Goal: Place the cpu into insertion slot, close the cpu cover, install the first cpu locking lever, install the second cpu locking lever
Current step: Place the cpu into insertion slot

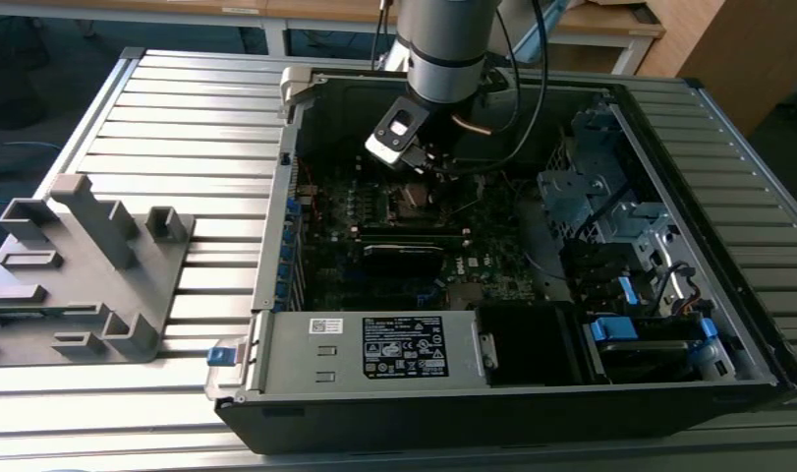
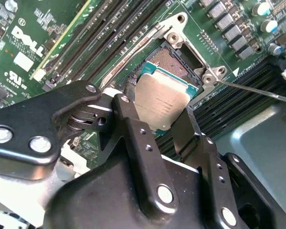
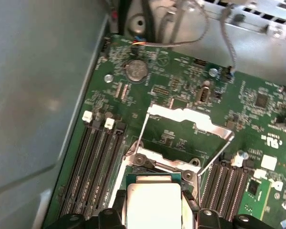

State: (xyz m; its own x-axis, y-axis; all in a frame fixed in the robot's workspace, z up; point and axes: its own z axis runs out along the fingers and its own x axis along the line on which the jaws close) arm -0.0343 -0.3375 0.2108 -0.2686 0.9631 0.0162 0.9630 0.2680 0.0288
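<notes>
- Nearest the lens in the second wrist view, the black gripper [image 2: 155, 109] is seen closed on the chip [image 2: 164, 95], which is pinched by two opposite edges.
- On the exterior view's left, a grey moulded stand [image 1: 110, 256] is set on the ribbed table [image 1: 175, 98].
- Toward the middle, inside the open computer case [image 1: 503, 423], the chip is held tilted just over the near part of the socket [image 2: 183, 59] (contact cannot be judged) and is not seated.
- This step is probably done best if the chip is squared to the recess, levelled and lowered straight, never dragged across the contacts, and released only once flat within the rim.
- The chip is topped by dull silvery metal with a green edge.
- The socket is framed in black around a fine brownish grid.
- The cover plate [image 3: 186, 117], thin bright sheet metal, is swung open, and a wire lever [image 3: 216, 152] is raised beside it.
- On the exterior view's right, a bare metal drive cage [image 1: 589, 187] is fitted.
</notes>
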